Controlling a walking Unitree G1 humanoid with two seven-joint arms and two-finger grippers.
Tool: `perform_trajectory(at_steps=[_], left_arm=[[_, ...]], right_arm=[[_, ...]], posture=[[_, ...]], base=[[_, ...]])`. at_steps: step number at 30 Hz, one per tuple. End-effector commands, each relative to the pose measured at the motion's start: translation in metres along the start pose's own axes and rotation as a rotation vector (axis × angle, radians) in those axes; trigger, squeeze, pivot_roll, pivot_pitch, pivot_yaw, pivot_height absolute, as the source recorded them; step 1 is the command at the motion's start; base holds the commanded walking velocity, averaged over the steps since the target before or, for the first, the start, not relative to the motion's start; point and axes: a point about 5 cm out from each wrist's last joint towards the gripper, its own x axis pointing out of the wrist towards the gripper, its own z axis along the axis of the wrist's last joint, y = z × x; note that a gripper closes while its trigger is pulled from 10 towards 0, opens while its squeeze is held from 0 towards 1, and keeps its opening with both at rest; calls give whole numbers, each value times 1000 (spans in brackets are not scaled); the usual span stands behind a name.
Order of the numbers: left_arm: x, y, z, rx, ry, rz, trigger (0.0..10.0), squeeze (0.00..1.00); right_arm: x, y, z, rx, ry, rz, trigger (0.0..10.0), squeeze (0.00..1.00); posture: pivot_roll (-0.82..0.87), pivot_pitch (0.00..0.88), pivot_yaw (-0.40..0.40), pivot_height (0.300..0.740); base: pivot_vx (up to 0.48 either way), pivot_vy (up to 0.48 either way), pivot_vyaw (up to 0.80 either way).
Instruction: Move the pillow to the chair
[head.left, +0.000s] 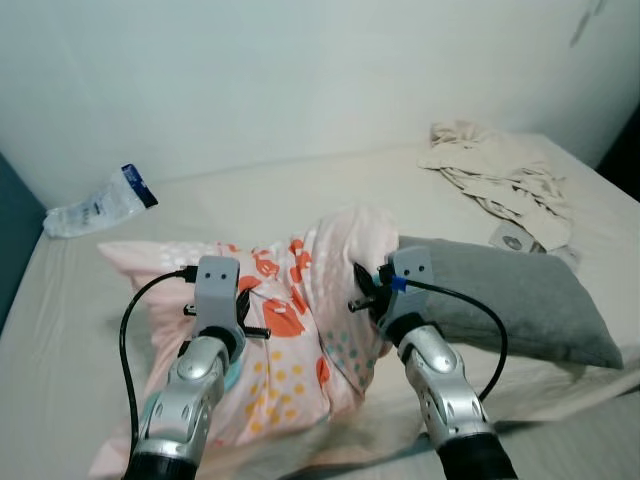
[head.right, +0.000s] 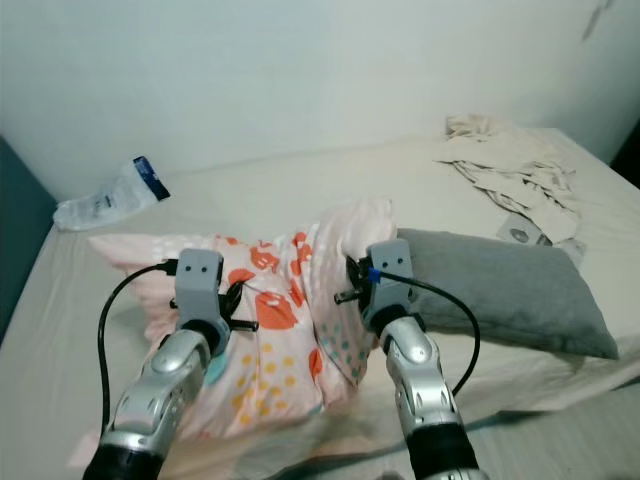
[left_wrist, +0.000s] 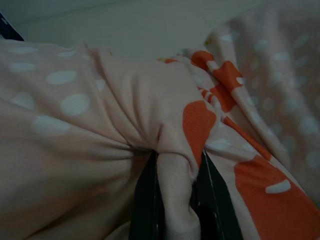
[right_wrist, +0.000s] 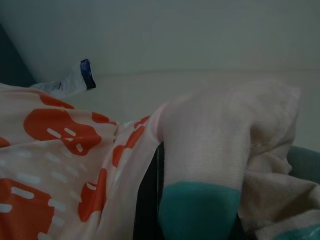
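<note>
Cream sheeting covers the bed (head.left: 300, 185), which takes up nearly the whole frame and gives plenty of flat room behind and to the left of the work. Its near edge runs along the bottom right, and the chair is nowhere to be seen, so the carry will have to turn away from here.

Next in size, the pillow (head.left: 270, 330) lies in the lower middle of the frame, pink with orange blotches and pale dots, already bunched up into a peak at its right side. It looks soft, light and floppy; I'd expect it to sag and drag between two grips rather than lift as one piece, and the cloth could slide out of a thin pinch. Taking it by gathered folds near each end seems the sound choice.

Touching its right side lies a grey pillow (head.left: 510, 295), which could get tugged along. Crumpled beige cloth (head.left: 500, 170) sits at upper right, a plastic packet (head.left: 100, 205) at upper left, both well apart.

The left pincer (left_wrist: 175, 200) is closed on a fold of the pillow's cover. The right pincer (right_wrist: 165, 200) grips the raised right corner, fabric wrapped over its fingers.
</note>
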Motion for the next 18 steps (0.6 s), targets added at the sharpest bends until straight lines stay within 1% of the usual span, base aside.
perform_trajectory(at_steps=[1,3,7,11,14,17,18], left_arm=[[-1,-8,11,1,-57,-58,10000,0],[-2,-8,10,-7,-47,-66,10000,0],[-2,-8,11,-15,-46,-68,10000,0],[-2,-9,9,9,-24,-105,10000,0],[-3,-11,7,-17,-14,-119,10000,0],[-2,-10,5,1,-15,-89,10000,0],[-2,-9,4,-7,-12,-73,10000,0]], right_arm=[[3,11,5,-4,-15,59,10000,0],[4,10,5,17,-16,50,10000,0],[4,11,7,6,-18,55,10000,0],[3,12,5,9,-14,53,10000,0],[2,12,3,12,-7,51,10000,0],[2,13,2,14,0,54,10000,0],[2,14,1,16,7,56,10000,0]], posture=[[35,91,9,727],[38,95,9,737],[38,97,12,740],[40,97,13,740],[40,95,14,740],[42,95,14,740],[42,94,15,740]], base=[[0,0,0],[0,0,0],[0,0,0],[0,0,0],[0,0,0],[0,0,0],[0,0,0]])
